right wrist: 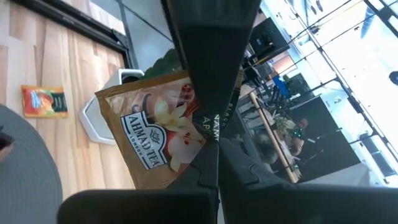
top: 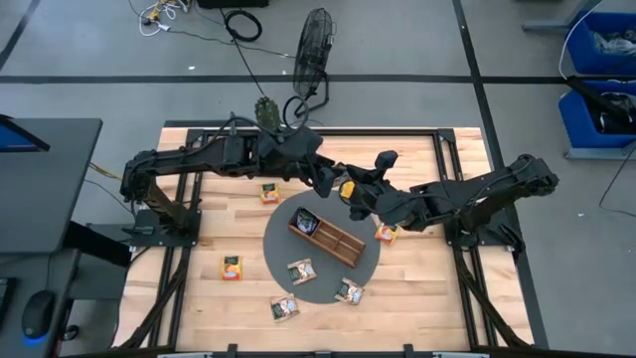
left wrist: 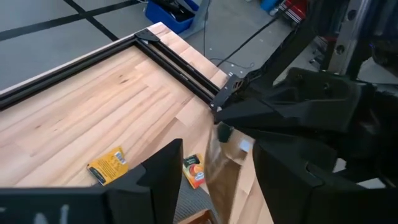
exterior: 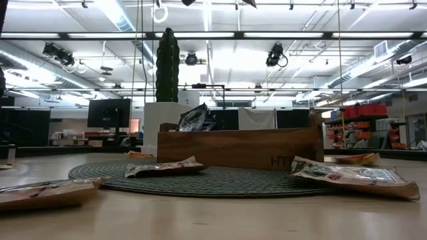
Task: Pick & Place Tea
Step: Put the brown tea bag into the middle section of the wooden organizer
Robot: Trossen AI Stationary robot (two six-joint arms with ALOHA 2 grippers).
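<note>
My right claw (right wrist: 214, 134) is clamped on a beige tea packet (right wrist: 158, 127), held up in the air above the tabletop (top: 199, 298), between the far edge of the round grey mat (top: 373, 264) and the cactus (top: 266, 109). The right wrist view shows the packet pinched at one edge between my two fingers, its printed face turned toward the camera.

My left claw (left wrist: 214, 171) sits just beside it, fingers (left wrist: 168, 171) apart, with the same packet (left wrist: 227, 158) standing in the gap between them. I cannot tell whether the left fingers touch it. From above, the two claws meet over the tabletop just past the far end of the wooden tray (top: 328, 237).

The tray lies at an angle on the mat. One dark packet (top: 304, 221) stands in its end compartment nearest the left arm; the other compartments look bare. Two packets lie flat on the mat near its front edge, one (top: 301, 270) close to the tray and one (top: 348, 291) at the rim. Off the mat, an orange packet (top: 233, 268) lies on the left side, another packet (top: 284, 307) rests near the front, an orange one (top: 269, 192) lies near the left arm, and one (top: 386, 233) lies under the right arm.
</note>
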